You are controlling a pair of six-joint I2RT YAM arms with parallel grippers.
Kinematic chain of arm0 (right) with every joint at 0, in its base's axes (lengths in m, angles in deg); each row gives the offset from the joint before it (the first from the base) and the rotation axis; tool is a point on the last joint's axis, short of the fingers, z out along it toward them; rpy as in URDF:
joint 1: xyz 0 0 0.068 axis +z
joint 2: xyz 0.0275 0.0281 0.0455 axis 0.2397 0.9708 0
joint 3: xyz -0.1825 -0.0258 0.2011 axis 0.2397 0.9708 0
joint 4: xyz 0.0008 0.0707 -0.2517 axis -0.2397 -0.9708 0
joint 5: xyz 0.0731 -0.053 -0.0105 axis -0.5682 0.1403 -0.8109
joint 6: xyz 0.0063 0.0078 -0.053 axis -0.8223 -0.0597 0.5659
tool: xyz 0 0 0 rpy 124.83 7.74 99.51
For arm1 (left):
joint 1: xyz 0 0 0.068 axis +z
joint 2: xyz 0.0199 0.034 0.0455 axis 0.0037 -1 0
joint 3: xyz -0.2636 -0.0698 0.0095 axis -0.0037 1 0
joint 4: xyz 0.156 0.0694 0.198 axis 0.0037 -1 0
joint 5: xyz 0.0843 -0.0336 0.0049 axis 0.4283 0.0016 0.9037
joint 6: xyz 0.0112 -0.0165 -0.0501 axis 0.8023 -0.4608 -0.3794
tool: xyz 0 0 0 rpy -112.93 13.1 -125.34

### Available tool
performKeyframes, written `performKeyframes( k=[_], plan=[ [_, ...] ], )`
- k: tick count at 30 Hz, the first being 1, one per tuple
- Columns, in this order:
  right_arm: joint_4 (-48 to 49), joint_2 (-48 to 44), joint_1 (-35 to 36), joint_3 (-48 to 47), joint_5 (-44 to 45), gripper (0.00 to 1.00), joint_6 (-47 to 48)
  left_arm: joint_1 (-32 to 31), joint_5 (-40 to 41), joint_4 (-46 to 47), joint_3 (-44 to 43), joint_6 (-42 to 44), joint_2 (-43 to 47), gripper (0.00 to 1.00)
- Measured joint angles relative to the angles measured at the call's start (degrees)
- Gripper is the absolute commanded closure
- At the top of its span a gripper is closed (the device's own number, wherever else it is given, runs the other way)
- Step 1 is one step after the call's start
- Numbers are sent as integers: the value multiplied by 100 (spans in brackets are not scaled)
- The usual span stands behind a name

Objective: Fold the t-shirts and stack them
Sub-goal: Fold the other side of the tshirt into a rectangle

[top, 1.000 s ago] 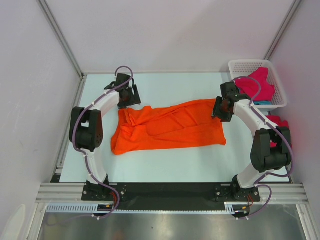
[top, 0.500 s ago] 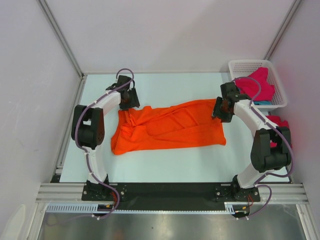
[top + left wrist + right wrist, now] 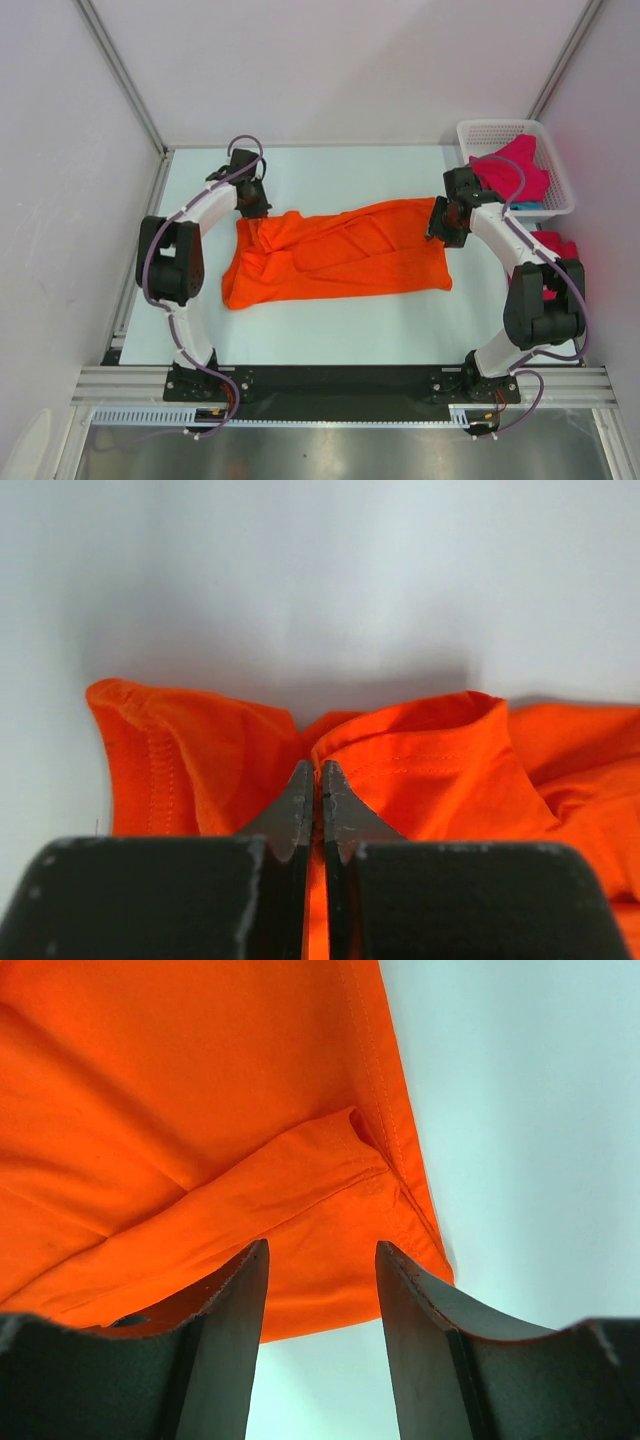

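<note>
lying crumpled and stretched sideways on the pale table [image 3: 330, 330], the orange t-shirt [image 3: 340, 255] reaches from one gripper to the other. the left gripper [image 3: 318, 780] is clenched: its two black fingers press together with almost no gap, and a raised fold of the orange cloth is caught between their tips. on both sides of these jaws the cloth stands up in small ridges, with a stitched hem to the left of them, and beyond the tips the pale table surface shows. the right gripper [image 3: 322, 1260] is released, its jaws standing well apart. between and ahead of them lies a corner of the same shirt, with a stitched hem running away from the right jaw and a folded band crossing in front of the left jaw; whether the fingers touch the cloth, one cannot tell. beyond the right gripper, at the far corner, a white mesh basket [image 3: 480, 130] holds a magenta t-shirt [image 3: 520, 165] and a bit of teal cloth [image 3: 525, 206]. a second magenta t-shirt [image 3: 560, 243] lies beside the right arm.
</note>
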Motion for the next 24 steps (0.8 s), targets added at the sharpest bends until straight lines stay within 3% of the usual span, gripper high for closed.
performKeyframes(
  k=[14,24],
  plan=[
    [4,-105,20,96,-17,48,-4,-37,-7,286,1604,13,2802,97],
    [33,-114,22,184,-17,48,-4,-444,-199,433,3318,-50,3866,96]
  ],
)
